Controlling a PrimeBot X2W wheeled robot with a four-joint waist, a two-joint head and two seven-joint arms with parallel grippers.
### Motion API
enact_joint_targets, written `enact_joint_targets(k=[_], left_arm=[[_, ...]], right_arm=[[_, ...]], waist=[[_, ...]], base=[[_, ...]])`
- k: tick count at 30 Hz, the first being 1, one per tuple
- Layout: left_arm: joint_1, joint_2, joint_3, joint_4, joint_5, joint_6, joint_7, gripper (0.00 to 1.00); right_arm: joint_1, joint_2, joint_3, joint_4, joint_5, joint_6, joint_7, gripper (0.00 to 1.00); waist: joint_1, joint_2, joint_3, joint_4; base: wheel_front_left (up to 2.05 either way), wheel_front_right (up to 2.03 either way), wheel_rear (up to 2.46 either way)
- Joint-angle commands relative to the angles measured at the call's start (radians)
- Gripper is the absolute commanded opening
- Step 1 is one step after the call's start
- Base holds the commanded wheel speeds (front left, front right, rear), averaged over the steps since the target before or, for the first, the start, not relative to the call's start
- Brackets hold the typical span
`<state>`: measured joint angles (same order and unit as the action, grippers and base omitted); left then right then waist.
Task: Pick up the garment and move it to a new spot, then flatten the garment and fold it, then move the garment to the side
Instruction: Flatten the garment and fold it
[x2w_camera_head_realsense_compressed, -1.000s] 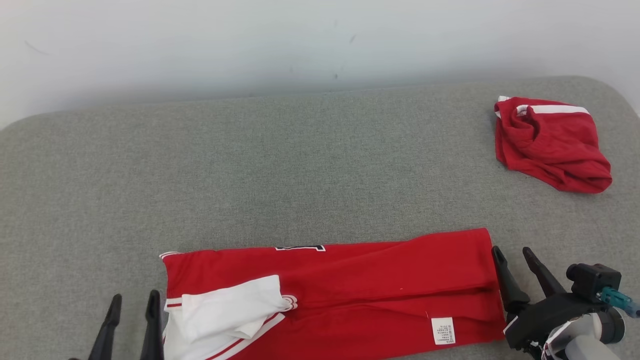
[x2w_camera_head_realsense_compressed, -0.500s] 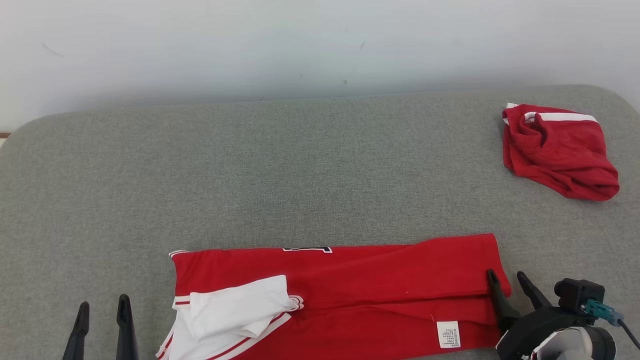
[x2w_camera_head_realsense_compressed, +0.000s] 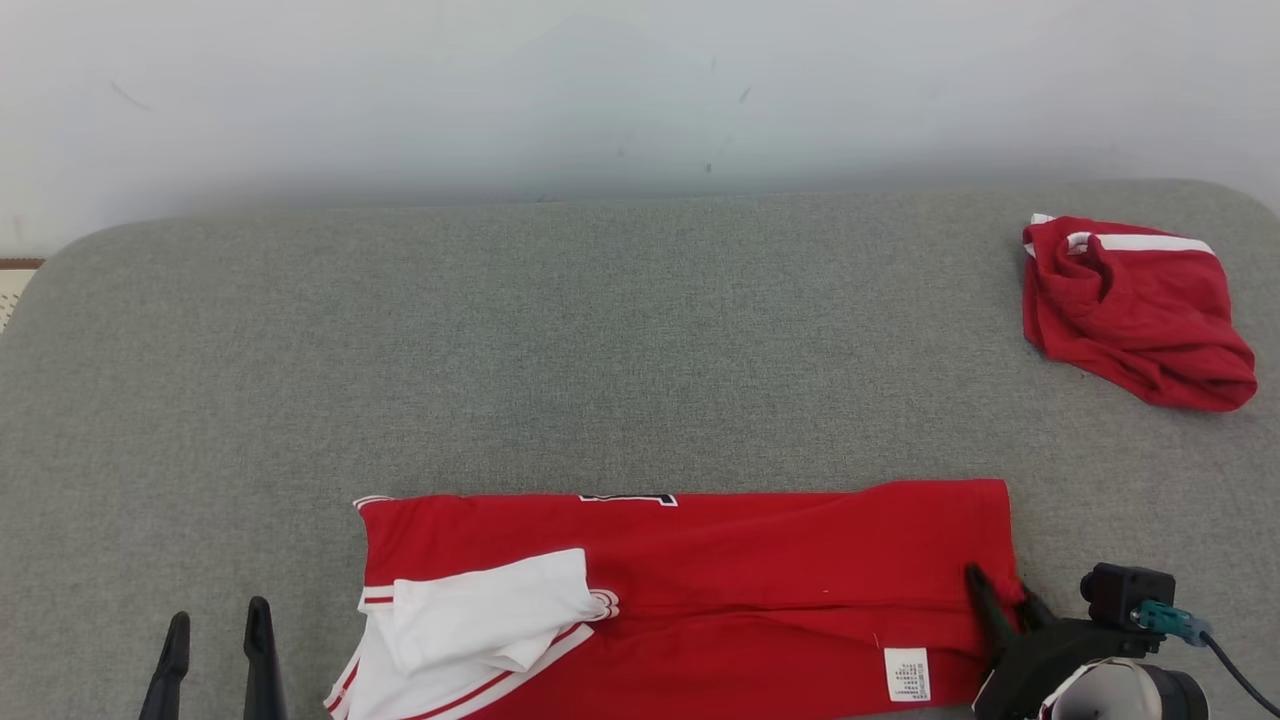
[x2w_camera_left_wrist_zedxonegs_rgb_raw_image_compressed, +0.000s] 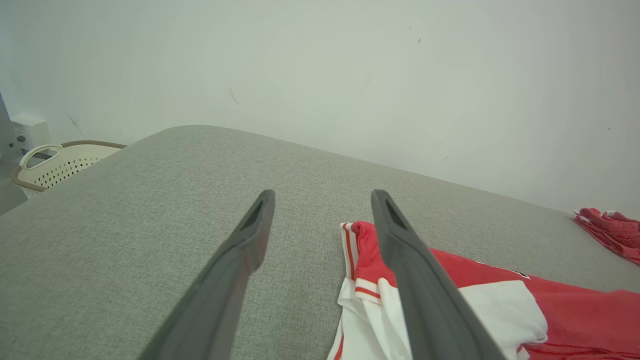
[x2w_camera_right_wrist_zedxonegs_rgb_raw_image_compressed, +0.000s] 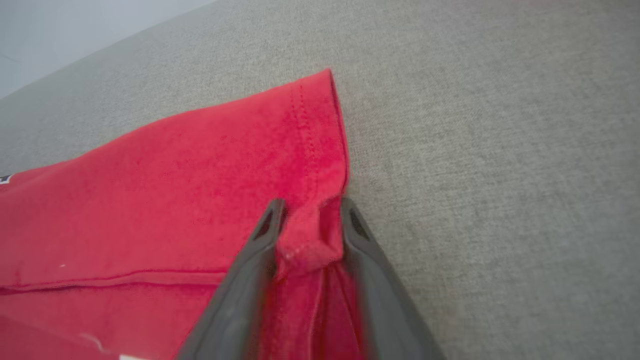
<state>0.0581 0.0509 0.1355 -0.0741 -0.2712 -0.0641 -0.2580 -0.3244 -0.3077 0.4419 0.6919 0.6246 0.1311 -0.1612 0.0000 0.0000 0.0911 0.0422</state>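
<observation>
The garment (x2w_camera_head_realsense_compressed: 720, 580) is a red jersey with white trim, folded into a long strip near the front edge of the grey padded surface (x2w_camera_head_realsense_compressed: 600, 350). A white sleeve lies on its left end. My right gripper (x2w_camera_head_realsense_compressed: 998, 590) sits at the strip's right end. In the right wrist view its fingers (x2w_camera_right_wrist_zedxonegs_rgb_raw_image_compressed: 312, 210) pinch a bunched fold of the red hem (x2w_camera_right_wrist_zedxonegs_rgb_raw_image_compressed: 200, 175) between them. My left gripper (x2w_camera_head_realsense_compressed: 215, 650) stands open over bare surface, left of the garment's left end. The left wrist view shows its fingers (x2w_camera_left_wrist_zedxonegs_rgb_raw_image_compressed: 322, 200) apart, the white and red cloth (x2w_camera_left_wrist_zedxonegs_rgb_raw_image_compressed: 575, 310) beside them.
A second red garment (x2w_camera_head_realsense_compressed: 1135, 305) with a white stripe lies crumpled at the back right, also visible in the left wrist view (x2w_camera_left_wrist_zedxonegs_rgb_raw_image_compressed: 607, 230). A white wall runs behind the surface. A pale perforated basket (x2w_camera_left_wrist_zedxonegs_rgb_raw_image_compressed: 55, 160) stands beyond the surface's left end.
The head camera has shifted a little. My right gripper has slid left onto the garment's right edge and closed in on the hem. My left gripper has drawn left, away from the garment.
</observation>
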Motion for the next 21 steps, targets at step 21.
enact_joint_targets(k=[21], left_arm=[[0.0,0.0,0.0,-0.009,-0.025,0.012,-0.008,1.0]], right_arm=[[-0.072,-0.096,-0.072,-0.031,-0.05,-0.001,-0.025,0.0]], waist=[[0.0,0.0,0.028,-0.027]], base=[[0.0,0.0,0.0]])
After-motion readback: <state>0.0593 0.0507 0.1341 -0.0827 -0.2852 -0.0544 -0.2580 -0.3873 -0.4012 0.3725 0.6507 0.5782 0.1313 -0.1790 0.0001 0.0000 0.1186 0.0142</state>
